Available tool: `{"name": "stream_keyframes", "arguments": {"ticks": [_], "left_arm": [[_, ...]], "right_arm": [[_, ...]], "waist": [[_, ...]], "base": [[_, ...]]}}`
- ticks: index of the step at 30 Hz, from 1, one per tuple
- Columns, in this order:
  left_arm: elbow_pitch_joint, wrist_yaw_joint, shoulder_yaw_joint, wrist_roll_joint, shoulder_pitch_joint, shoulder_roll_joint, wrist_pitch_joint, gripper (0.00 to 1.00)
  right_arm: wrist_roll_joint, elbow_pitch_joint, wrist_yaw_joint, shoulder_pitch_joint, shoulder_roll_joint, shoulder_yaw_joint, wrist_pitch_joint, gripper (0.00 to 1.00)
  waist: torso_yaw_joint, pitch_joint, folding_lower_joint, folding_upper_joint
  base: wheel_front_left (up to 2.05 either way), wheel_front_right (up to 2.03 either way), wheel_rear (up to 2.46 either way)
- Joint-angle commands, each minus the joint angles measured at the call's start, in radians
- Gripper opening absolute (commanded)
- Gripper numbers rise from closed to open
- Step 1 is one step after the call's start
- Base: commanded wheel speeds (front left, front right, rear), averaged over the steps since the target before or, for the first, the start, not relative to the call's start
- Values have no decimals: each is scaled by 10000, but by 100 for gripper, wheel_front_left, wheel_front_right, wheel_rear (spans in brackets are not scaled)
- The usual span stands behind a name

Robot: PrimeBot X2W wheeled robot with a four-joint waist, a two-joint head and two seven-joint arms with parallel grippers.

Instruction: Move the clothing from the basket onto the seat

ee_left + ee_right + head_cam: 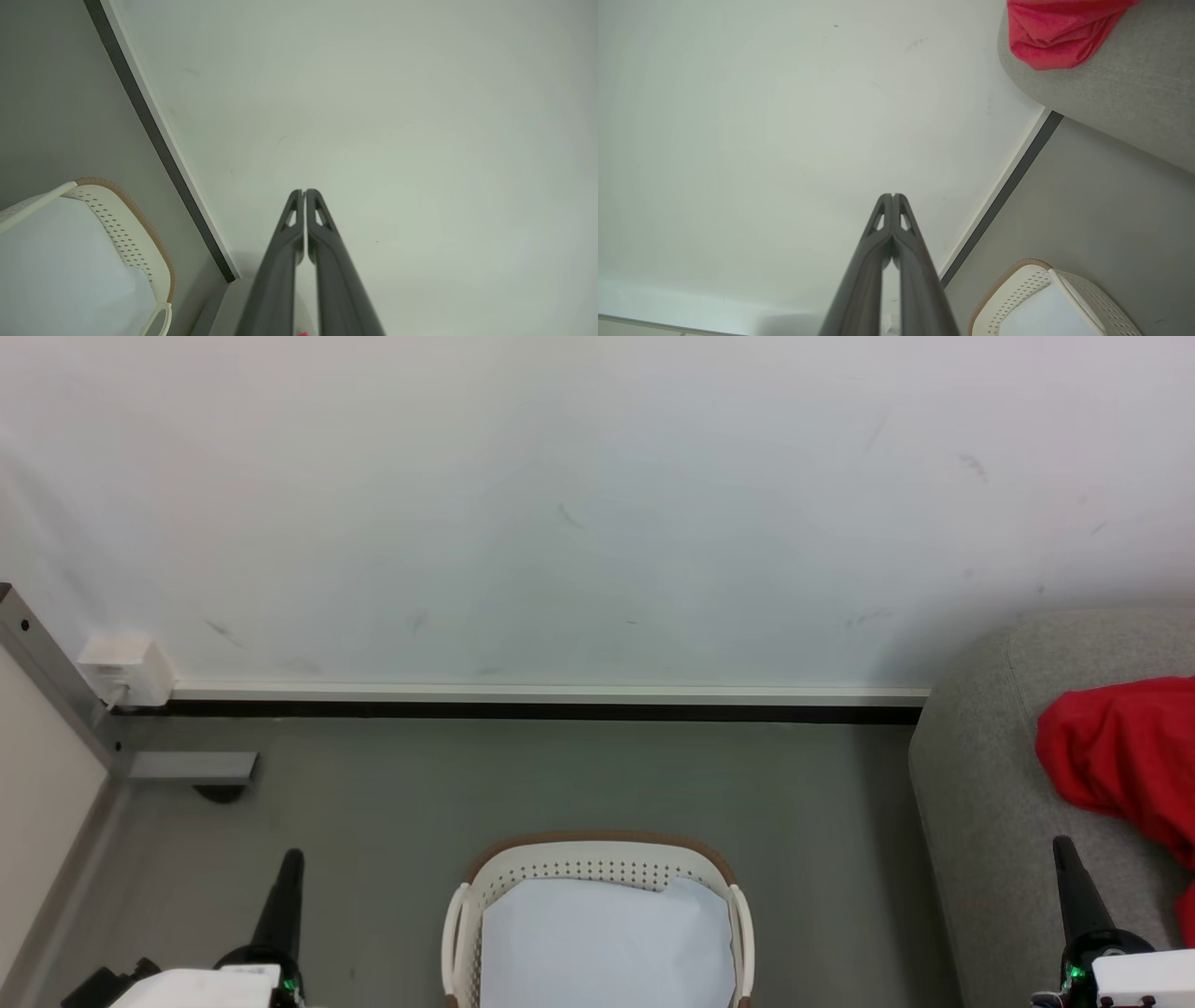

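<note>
All the clothing [1125,756] I am seeing is lying crumpled and soft on the seat [990,803], a coarse grey weave with rounded edges. The perforated, brown-rimmed basket [597,870] is showing just a smooth white sheet [607,943], so I am judging the job done. I am reading the left gripper [303,191] and right gripper [893,195] as pressed together on nothing.

Even, soft, bright light washes the wall [597,504] without glare; shadows stay faint, and wrist views bend straight lines.

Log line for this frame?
clothing: on seat | basket: white sheet inside | left gripper: shut, empty | right gripper: shut, empty
</note>
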Motion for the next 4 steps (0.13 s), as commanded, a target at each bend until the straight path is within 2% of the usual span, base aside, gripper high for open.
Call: {"name": "stream_keyframes", "arguments": {"ticks": [1,4], "left_arm": [[-107,-70,59,-248,-133,45,94,0],[-123,-75,69,-515,-139,40,167,0]], "right_arm": [[240,-87,-15,-132,-4,-87,65,0],[435,-99,-16,-130,15,-131,143,0]], "waist": [[2,3,0,0],[7,8,0,0]], "base": [[0,0,0],[0,0,0]]}}
